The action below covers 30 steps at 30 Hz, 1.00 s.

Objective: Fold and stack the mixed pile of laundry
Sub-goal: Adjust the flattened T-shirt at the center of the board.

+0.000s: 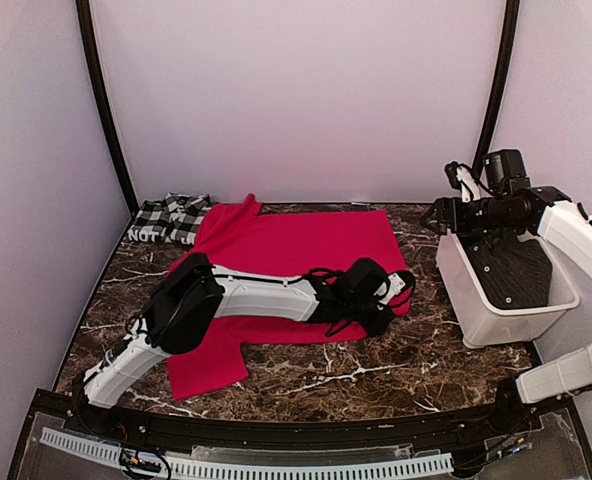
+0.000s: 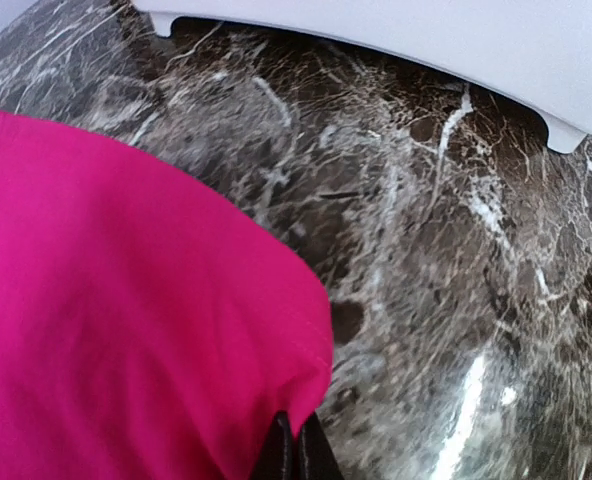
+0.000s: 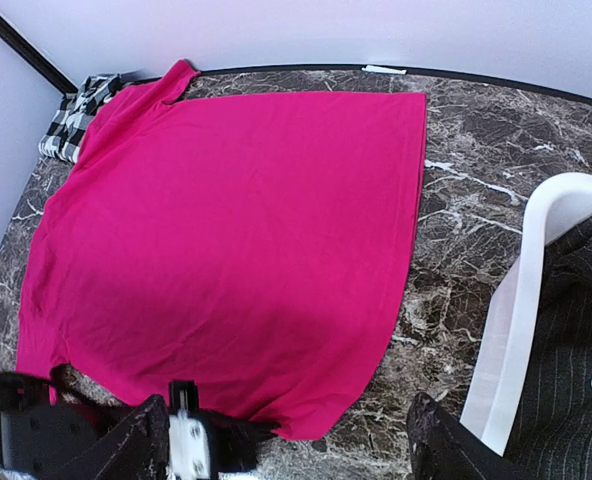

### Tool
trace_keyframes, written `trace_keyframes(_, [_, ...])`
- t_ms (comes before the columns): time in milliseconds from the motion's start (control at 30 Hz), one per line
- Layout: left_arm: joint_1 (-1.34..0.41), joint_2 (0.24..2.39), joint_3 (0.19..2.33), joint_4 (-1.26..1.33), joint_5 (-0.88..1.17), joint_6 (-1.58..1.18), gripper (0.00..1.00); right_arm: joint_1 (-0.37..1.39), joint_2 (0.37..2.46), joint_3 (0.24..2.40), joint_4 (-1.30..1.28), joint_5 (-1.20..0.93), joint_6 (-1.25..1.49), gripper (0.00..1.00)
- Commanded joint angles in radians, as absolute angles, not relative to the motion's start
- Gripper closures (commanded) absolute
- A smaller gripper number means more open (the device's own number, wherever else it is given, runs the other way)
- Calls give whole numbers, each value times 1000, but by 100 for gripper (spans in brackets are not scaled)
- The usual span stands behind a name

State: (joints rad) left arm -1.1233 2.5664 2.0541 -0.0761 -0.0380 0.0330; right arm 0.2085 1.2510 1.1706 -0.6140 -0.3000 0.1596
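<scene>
My left claw (image 2: 298,455) pinches the red shirt (image 1: 296,245) corner (right claw (image 1: 444,215) spread); next I'd carry it across to fold.

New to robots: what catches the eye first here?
A red shirt lies flat mid-table, the left arm across it, the left hand shut on its right edge. A checked cloth lies bunched far left; the right hand hovers open by a white bin.

The left arm (image 1: 261,295) covers a band of the red garment (image 1: 306,245). On the checked garment (image 1: 171,218) the lettering reads "NOT". Picture edges cut off the bin (image 3: 521,300) and all but the tips of the left gripper (image 2: 298,455).
</scene>
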Motion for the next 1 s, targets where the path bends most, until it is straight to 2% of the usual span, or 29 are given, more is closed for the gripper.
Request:
trace_keyframes(0, [-959, 2421, 1908, 82, 298, -286, 96, 202, 1260, 1164, -593, -324, 161, 22])
trace_keyframes(67, [-904, 2419, 1859, 152, 403, -403, 88, 202, 1264, 1165, -591, -329, 161, 22])
trace_keyframes(167, [-839, 2416, 1776, 262, 481, -552, 81, 203, 1268, 1166, -591, -333, 160, 22])
trace_keyframes(200, [-814, 2414, 1760, 302, 490, -574, 71, 203, 1270, 1166, -591, -334, 159, 22])
trace_keyframes(267, [-786, 2401, 1713, 353, 508, -618, 59, 202, 1272, 1164, -592, -336, 157, 22])
trace_keyframes(333, [-773, 2378, 1683, 359, 493, -623, 53, 202, 1271, 1163, -593, -336, 155, 22])
trace_keyframes(633, [-791, 2298, 1666, 254, 362, -381, 51, 202, 1273, 1158, -589, -340, 150, 22])
trace_keyframes(967, [-792, 2382, 1804, 162, 352, -351, 53, 203, 1279, 1159, -590, -336, 149, 22])
